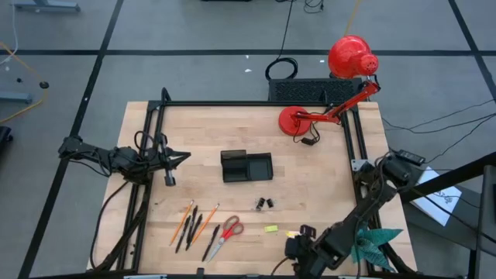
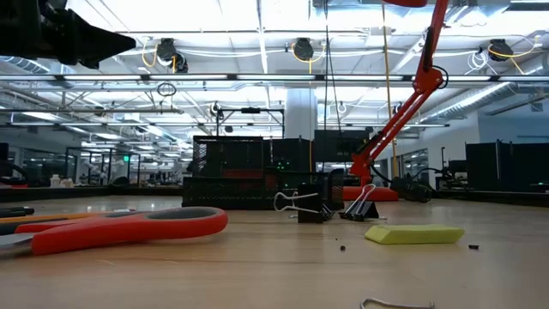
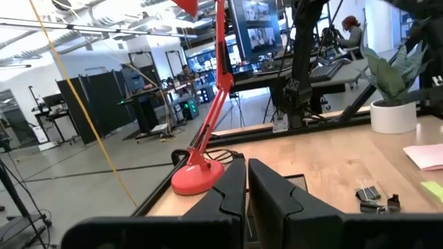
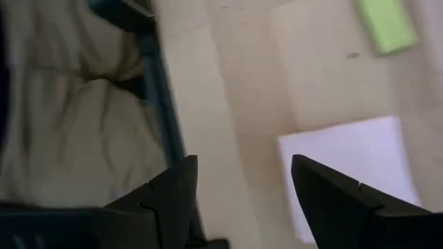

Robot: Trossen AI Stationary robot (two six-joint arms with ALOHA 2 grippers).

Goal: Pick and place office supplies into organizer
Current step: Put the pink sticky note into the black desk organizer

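The black organizer (image 1: 246,167) stands mid-table; it also shows in the low view (image 2: 249,176). Orange and black pencils (image 1: 191,225) and red-handled scissors (image 1: 225,234) lie near the front edge. Two black clips (image 1: 266,203) and a yellow piece (image 1: 270,229) lie to their right. My left gripper (image 1: 180,157) is shut and empty, above the table left of the organizer. My right gripper (image 4: 242,187) is open at the front edge, over the pink sticky-note pad (image 4: 346,173), which lies flat on the table. In the high view the gripper (image 1: 298,244) hides the pad.
A red desk lamp (image 1: 310,116) stands at the far right of the table. A green potted plant (image 1: 378,239) sits at the front right, beside my right arm. Black frame rails run along the table's left and right sides.
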